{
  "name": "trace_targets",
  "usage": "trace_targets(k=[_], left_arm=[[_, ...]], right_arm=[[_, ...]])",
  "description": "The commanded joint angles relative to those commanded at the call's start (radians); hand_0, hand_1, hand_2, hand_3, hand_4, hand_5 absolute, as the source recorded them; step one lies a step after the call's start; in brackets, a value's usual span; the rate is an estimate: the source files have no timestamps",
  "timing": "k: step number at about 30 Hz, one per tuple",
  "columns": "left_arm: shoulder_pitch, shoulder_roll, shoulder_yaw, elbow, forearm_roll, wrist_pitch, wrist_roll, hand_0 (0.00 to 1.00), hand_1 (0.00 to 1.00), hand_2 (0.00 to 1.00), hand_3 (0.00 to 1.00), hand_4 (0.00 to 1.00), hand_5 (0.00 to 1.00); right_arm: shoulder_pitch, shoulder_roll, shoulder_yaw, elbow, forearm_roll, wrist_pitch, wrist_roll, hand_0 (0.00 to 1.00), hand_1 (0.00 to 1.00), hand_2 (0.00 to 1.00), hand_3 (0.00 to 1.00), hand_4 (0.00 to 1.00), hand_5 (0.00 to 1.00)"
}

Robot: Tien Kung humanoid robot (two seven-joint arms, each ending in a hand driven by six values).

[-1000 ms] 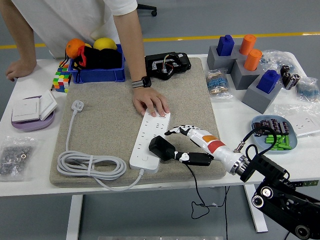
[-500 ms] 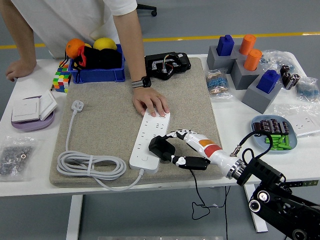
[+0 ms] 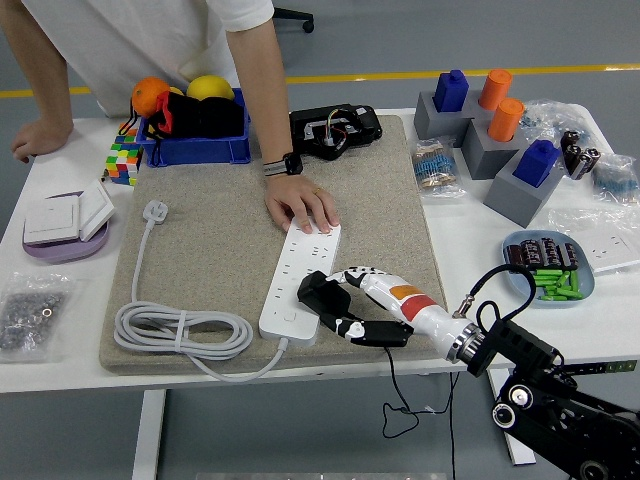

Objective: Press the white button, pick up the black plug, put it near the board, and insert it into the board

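right hand (image 3: 352,300) spread loosely around the black plug (image 3: 318,292), holding it over the right edge of the white power strip (image 3: 298,285), which lies on the grey mat (image 3: 215,240). a person's hand (image 3: 300,208) pins the strip's far end. step in hand looks like insertion: best to square the plug over a socket, keep it level, then press straight down without sliding the strip. left hand not visible.
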Motion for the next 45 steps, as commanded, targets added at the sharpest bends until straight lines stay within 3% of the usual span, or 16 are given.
trace_targets(k=[45], left_arm=[[-0.002,-0.006,-0.005,0.0,0.002,0.0,-0.001,0.625,0.632,0.64,0.694,0.588,0.374]], right_arm=[[0.083,0.031,-0.097,-0.029,0.01,0.009,-0.007,0.968,0.849,0.806,0.765,0.716,0.728]])
